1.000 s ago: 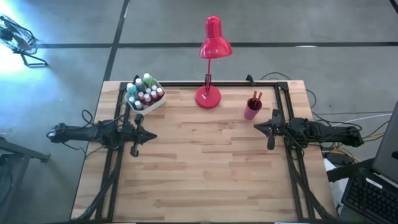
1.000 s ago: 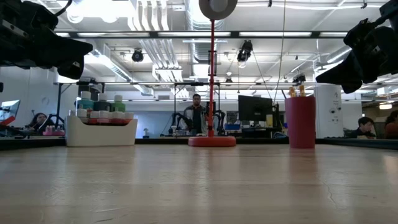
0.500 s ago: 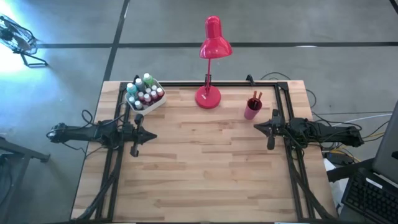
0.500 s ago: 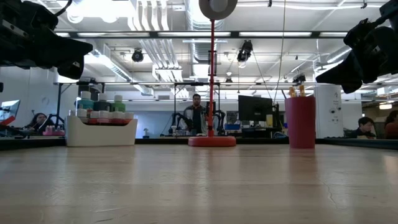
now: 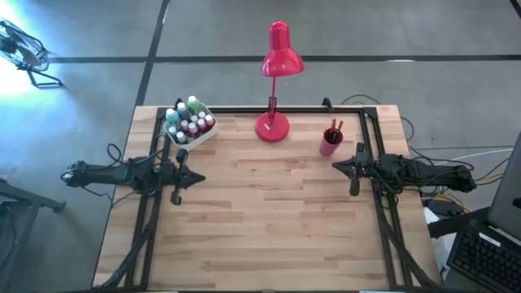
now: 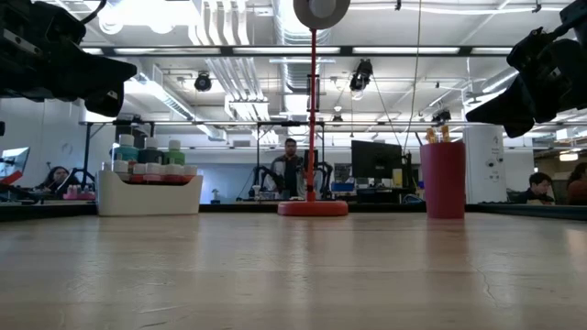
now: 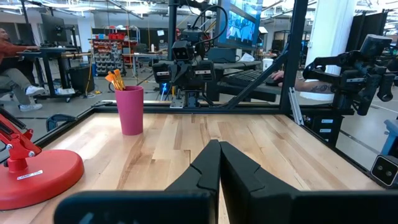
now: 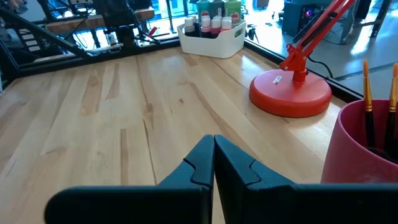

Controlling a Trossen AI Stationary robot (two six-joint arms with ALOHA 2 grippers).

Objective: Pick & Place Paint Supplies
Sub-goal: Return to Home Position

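Note:
Several small paint bottles [image 5: 190,124] stand in a white bin [image 5: 204,134] at the table's far left; the bin [image 8: 214,38] shows in the right wrist view too. Wooden-handled paintbrushes [image 5: 335,126] stand upright in a pink cup [image 5: 330,143] at the far right, also the cup [image 7: 130,109] in the left wrist view. My left gripper [image 5: 176,195] hovers shut above the table's left side, my right gripper [image 5: 353,189] shut above the right side, near the cup. Neither touches anything.
A red desk lamp [image 5: 273,126] stands on its round base at the table's far middle, between bin and cup. A black frame [image 5: 370,122] runs along the table's edges. Bare wood [image 5: 269,212] lies between the arms and toward the near edge. People sit in the room beyond.

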